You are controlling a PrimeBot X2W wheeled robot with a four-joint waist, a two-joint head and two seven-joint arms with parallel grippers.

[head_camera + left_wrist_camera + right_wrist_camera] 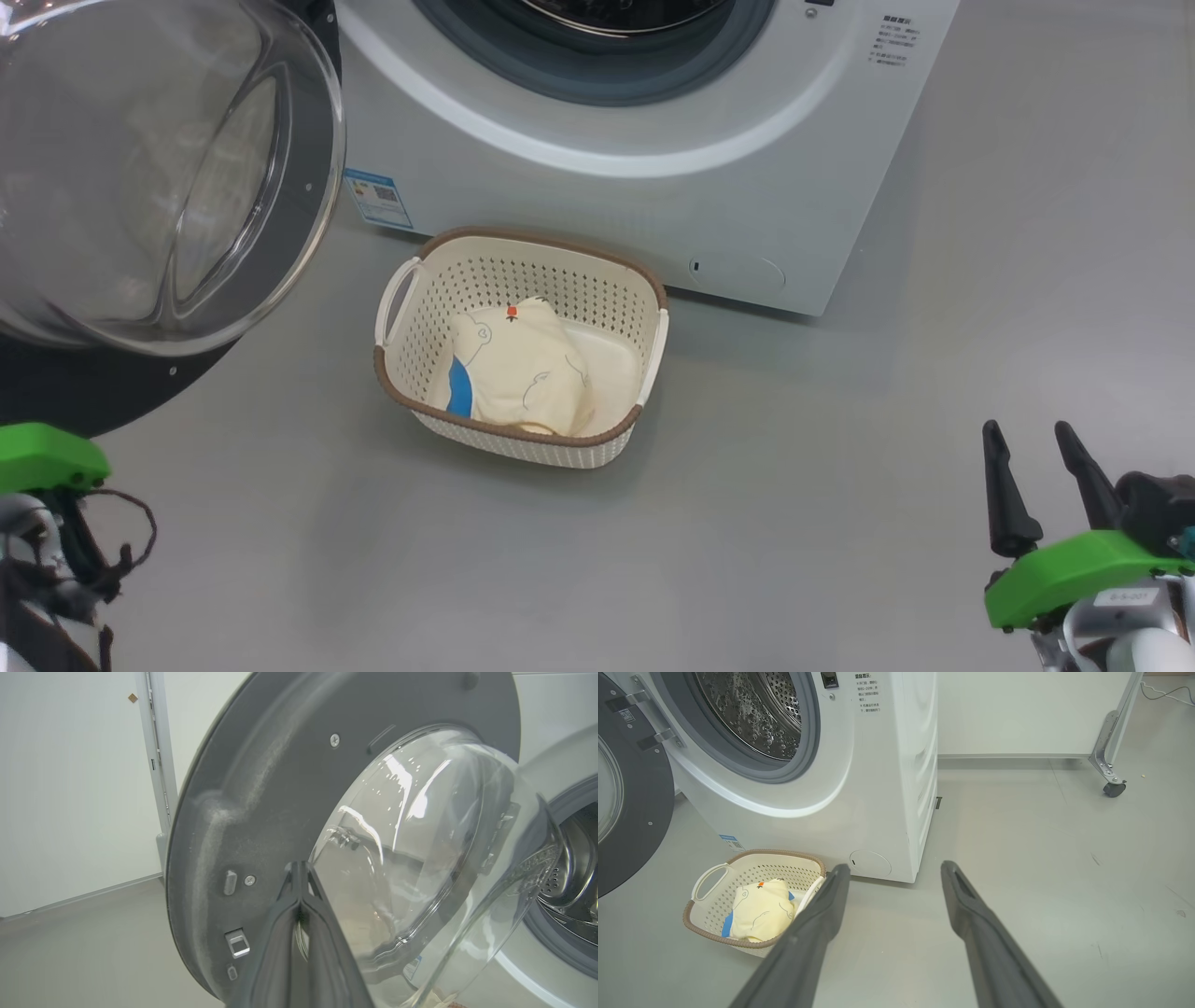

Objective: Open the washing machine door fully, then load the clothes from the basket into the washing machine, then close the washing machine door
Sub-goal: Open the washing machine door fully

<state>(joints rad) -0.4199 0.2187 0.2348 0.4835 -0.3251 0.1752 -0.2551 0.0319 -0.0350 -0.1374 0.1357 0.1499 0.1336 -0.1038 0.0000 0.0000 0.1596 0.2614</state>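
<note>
Your left jaws are pressed together, empty, pointing at the grey inner face of the door (261,788), which stands swung out from the washing machine (653,196). Your right jaws are spread wide, holding nothing, over the floor (840,467) well apart from the basket (523,245). The clothes (518,369) lie in that basket, just before the machine.

Left gripper (300,870) fingers (275,952) pressed together, tips before washing machine door (261,788) inner face beside glass bowl (420,835); drum (574,868) at right.
</note>
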